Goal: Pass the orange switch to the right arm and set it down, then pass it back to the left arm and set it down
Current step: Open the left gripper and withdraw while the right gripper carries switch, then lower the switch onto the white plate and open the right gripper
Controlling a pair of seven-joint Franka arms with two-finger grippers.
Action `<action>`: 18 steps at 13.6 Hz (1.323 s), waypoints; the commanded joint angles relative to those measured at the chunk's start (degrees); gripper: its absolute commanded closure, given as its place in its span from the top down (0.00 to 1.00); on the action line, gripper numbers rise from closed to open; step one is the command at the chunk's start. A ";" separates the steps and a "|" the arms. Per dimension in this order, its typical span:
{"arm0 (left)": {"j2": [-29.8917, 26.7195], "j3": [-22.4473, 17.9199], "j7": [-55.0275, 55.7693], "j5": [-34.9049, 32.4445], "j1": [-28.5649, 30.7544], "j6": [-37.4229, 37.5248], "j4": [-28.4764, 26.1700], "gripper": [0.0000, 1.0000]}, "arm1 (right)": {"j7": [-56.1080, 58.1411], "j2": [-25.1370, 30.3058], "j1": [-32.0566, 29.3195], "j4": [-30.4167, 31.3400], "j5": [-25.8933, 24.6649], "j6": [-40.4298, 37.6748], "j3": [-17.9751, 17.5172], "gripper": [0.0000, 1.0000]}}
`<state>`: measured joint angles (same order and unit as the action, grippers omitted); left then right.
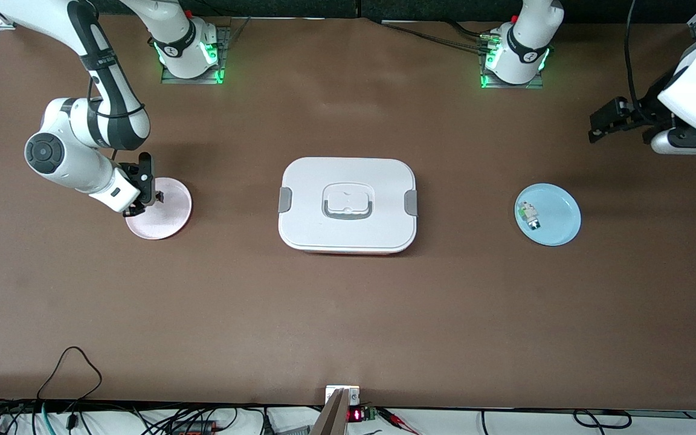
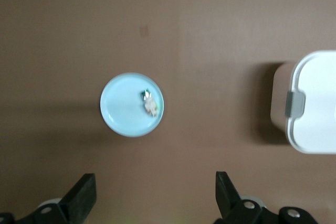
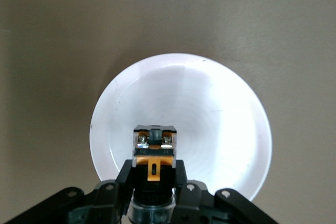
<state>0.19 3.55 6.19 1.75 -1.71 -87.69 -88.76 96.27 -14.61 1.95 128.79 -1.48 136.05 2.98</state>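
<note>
Front view: brown table [image 1: 348,314], left claw [image 2: 156,195] wide, empty; right claw [image 3: 153,179] clamping orange switch [image 3: 154,150] over pink plate [image 1: 170,220]

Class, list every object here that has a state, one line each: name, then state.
box: lid on, side latches down
orange switch: held above the pink plate
right gripper: shut on the switch
left gripper: open, waiting
blue plate: holds a white-and-green component
</note>
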 commanded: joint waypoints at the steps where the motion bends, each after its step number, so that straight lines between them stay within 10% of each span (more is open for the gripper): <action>1: -1.86 -2.23 -0.39 -0.61 -1.01 -2.83 -1.76 1.00 | 2.25 -0.50 -1.68 1.02 -0.46 2.37 -0.61 0.18; 12: -1.60 -2.41 6.37 -1.23 -3.74 6.40 0.34 1.00 | 2.79 -4.90 -1.77 2.60 -0.11 9.59 -0.78 0.19; 13: -1.42 -2.41 6.29 -1.23 -3.74 6.31 0.69 1.00 | 2.70 -4.90 -1.68 2.60 -0.02 9.59 -0.78 0.28; 15: -0.64 -2.49 5.94 -1.23 -3.83 6.31 1.83 1.00 | 2.61 -4.81 -1.68 2.52 1.29 9.50 -1.05 1.00; 18: -0.46 -2.58 5.67 -1.14 -3.65 6.13 1.93 1.00 | 2.52 -3.85 -1.68 2.16 3.14 8.97 -1.92 1.00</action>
<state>-1.02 0.94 11.96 1.75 -5.22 -82.21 -88.51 97.78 -19.89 0.74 130.49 0.13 144.63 2.26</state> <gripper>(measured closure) 0.000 0.300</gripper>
